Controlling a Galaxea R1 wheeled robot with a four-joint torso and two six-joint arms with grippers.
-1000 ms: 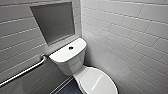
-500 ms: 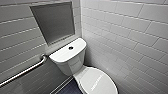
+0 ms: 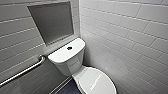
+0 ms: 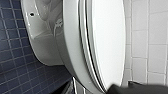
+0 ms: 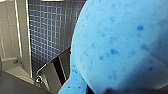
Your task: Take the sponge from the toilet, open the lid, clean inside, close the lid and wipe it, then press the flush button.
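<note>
Sponge close against right wrist camera, above tiled floor.

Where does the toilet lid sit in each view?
Head: lid, closed, low in the picture, before the tank.
Left wrist: lid edge-on, between bowl and wall tiles.
Right wrist: sponge up close, floor tiles behind.
Shared landmark: dark blue floor tiles.

Head camera sits high, looking down on the toilet in its tiled corner. Left wrist camera is low, close beside the bowl, sighting along the lid, which the head view shares. Right wrist camera is right up against the sponge, blue floor beyond.
</note>
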